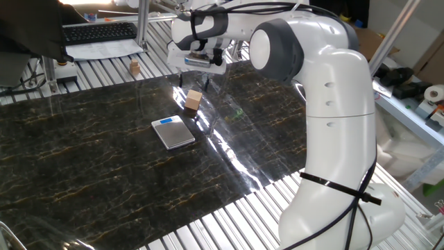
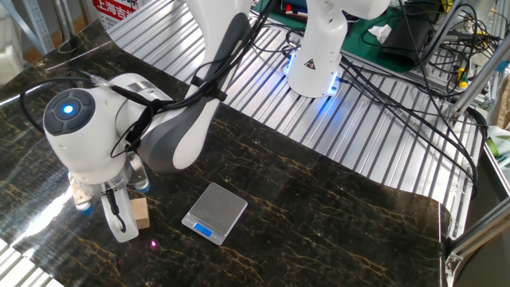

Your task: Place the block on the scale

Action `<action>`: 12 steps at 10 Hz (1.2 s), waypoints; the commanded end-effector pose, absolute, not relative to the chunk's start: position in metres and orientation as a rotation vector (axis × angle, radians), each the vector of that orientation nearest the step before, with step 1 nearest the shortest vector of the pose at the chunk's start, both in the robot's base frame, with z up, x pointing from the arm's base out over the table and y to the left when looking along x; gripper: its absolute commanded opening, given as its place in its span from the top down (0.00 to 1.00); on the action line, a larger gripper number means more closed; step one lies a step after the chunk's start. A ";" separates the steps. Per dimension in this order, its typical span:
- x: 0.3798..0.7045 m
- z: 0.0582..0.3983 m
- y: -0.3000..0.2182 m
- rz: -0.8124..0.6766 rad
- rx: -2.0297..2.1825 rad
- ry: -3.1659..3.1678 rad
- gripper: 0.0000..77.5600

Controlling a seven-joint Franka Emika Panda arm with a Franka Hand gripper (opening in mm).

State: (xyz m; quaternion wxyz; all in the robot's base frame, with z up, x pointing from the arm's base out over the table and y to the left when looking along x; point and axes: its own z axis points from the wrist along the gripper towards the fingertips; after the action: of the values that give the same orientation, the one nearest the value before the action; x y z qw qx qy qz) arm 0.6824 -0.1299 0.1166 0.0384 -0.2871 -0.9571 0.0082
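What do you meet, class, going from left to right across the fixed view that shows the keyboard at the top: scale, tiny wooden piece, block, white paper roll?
Tiny wooden piece → scale → block → white paper roll.

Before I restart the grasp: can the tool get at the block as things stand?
Probably yes. The tool hangs just above and beside the block, which sits on the dark mat apart from the scale. Nothing covers it.
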 end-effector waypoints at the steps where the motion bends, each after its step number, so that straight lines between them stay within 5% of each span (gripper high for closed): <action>1: 0.681 0.115 -0.132 -0.020 -0.940 -2.903 0.00; 12: 0.668 0.101 -0.130 -0.002 -0.969 -2.913 0.00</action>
State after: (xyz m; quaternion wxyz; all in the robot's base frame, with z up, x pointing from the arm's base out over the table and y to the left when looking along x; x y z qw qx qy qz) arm 0.6678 -0.1303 0.1001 0.0485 -0.3132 -0.9484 -0.0100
